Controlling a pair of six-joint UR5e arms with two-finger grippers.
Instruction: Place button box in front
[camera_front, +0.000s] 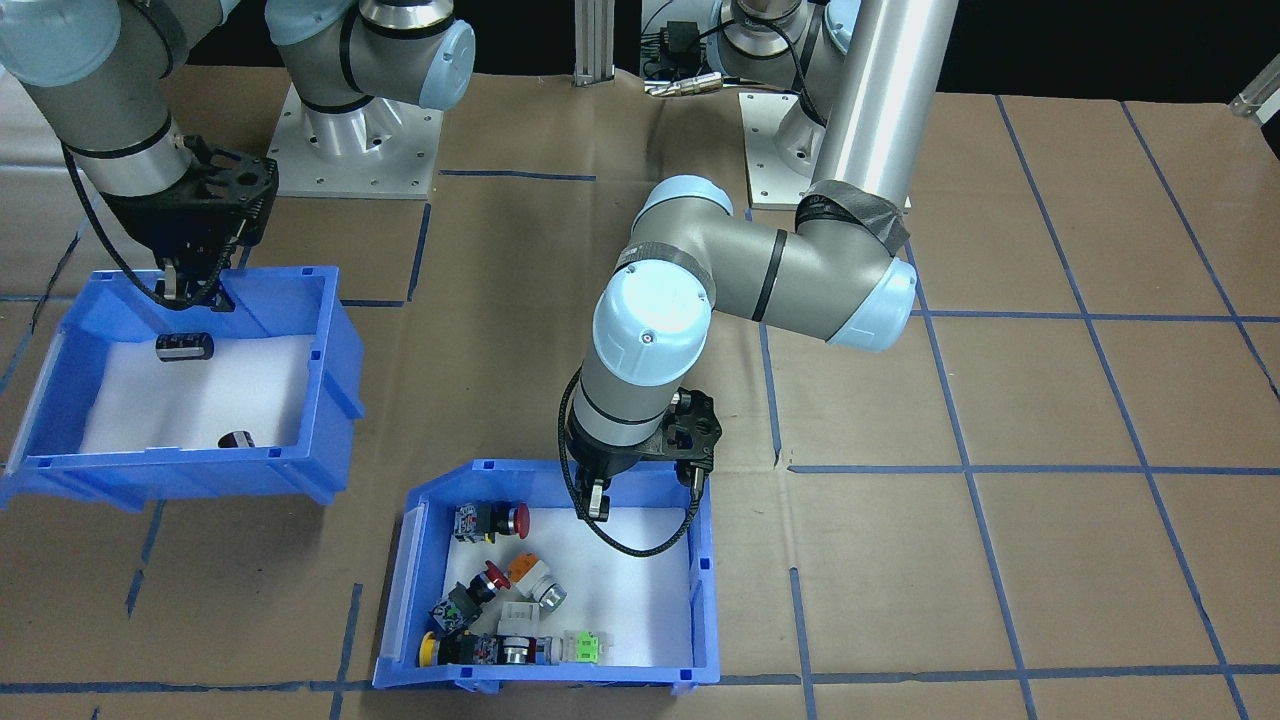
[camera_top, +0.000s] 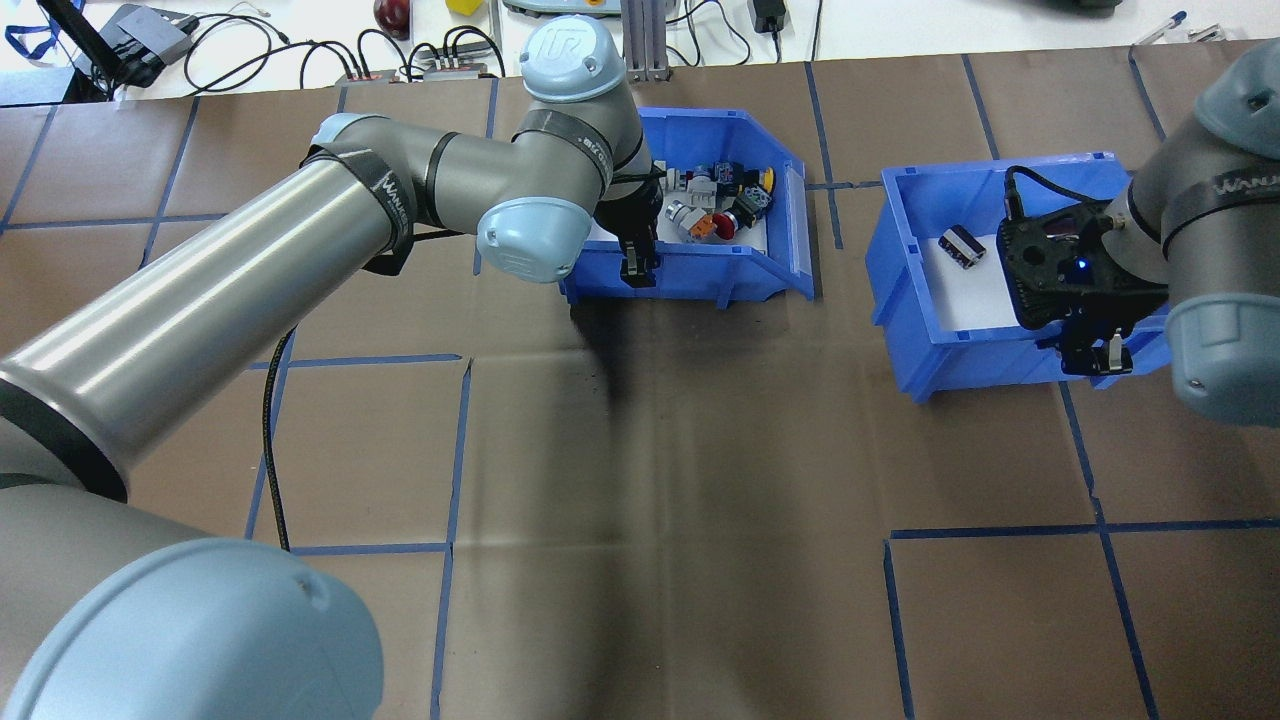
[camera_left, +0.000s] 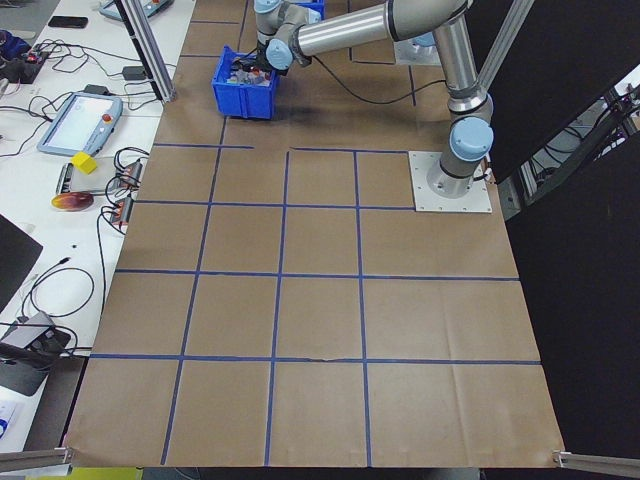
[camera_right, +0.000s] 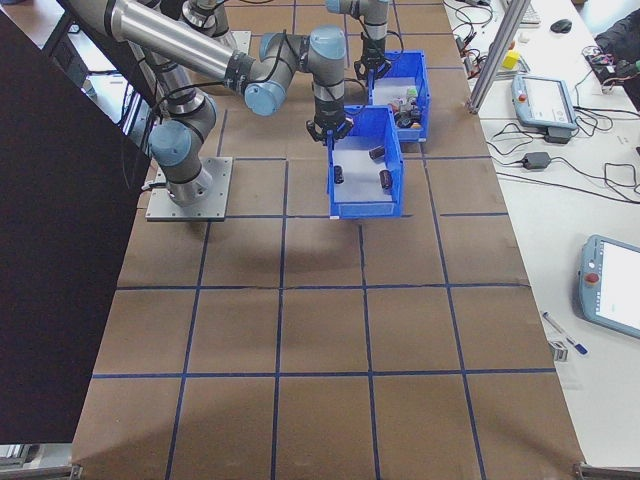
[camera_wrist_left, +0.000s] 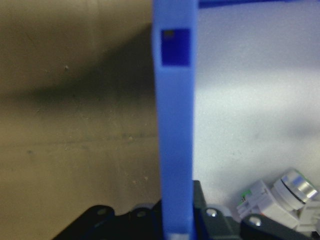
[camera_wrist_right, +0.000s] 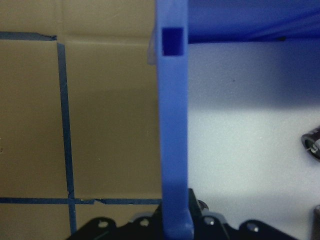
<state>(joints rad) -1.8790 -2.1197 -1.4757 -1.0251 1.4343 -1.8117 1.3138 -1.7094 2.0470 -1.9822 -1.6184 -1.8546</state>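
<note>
Meanwhile, left hand (camera_top: 640, 262) grips button box (camera_top: 745, 275) wall — upright.

In the exterior front-facing view, the button box (camera_front: 700, 600) sits low in the frame, just left of centre, on the paper-covered table (camera_front: 1050, 400). Its push-button switches (camera_front: 490, 600) crowd the lower left of its floor. The left gripper (camera_front: 640, 490) stands at the box's upper wall, one finger inside, one outside. The second bin (camera_front: 330, 370) lies at middle left, higher in the frame than the button box and apart from it. Two small cylinders (camera_front: 185, 346) lie inside it, one toward the upper left, one at the lower middle. The right gripper (camera_front: 195, 285) straddles that bin's upper wall. Both arm bases stand along the top edge.
</note>
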